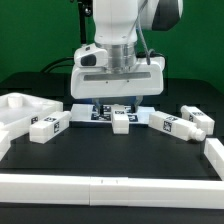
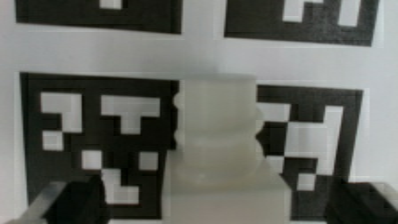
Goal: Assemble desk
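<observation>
A white desk leg (image 2: pixel 222 130) lies on the marker board (image 2: pixel 107 60) straight under my gripper (image 2: pixel 217 207). The dark fingers (image 2: pixel 71 205) stand on either side of the leg, with a gap on each side, so the gripper is open and holds nothing. In the exterior view the gripper (image 1: pixel 118 103) hangs low over the board, and the leg (image 1: pixel 121 119) with its tag pokes out towards the front. The large rimmed desk panel (image 1: pixel 18 108) lies at the exterior view's left.
Three more tagged legs lie on the black table: one at the exterior view's left (image 1: pixel 48 126) and two at its right (image 1: pixel 168 123) (image 1: pixel 196 120). The marker board (image 1: pixel 98 111) lies under the arm. A white bar (image 1: pixel 110 186) runs along the front and the right edge.
</observation>
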### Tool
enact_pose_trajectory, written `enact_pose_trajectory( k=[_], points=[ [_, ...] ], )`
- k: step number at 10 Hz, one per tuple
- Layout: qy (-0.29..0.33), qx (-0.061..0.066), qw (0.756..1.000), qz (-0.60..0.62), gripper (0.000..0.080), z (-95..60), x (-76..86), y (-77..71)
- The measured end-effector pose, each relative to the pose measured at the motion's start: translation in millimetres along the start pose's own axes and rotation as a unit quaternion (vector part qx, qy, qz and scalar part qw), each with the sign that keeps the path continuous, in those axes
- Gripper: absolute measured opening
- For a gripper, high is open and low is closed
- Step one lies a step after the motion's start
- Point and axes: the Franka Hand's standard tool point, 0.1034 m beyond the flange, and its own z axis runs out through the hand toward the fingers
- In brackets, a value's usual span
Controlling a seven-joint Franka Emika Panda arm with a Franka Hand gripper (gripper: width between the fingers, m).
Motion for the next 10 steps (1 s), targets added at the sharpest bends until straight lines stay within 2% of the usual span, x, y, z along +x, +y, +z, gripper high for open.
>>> enact_pose_trajectory(
  k=[1,7,8,9,10],
  points=[
    [-0.007,0.002,1.000,0.000,0.0643,0.8,-1.8,-0.9],
    [-0.017,0.007,1.000,0.002,0.0649,-2.2,-3.1,-0.6],
    [-0.044,0.022,0.999,0.012,0.0649,-24.4,-1.5,4.2],
    [-0.048,0.034,0.998,0.022,0.0649,-62.2,12.1,12.2],
    [-0.055,0.043,0.997,0.032,0.0649,-82.1,20.8,19.6]
  ],
)
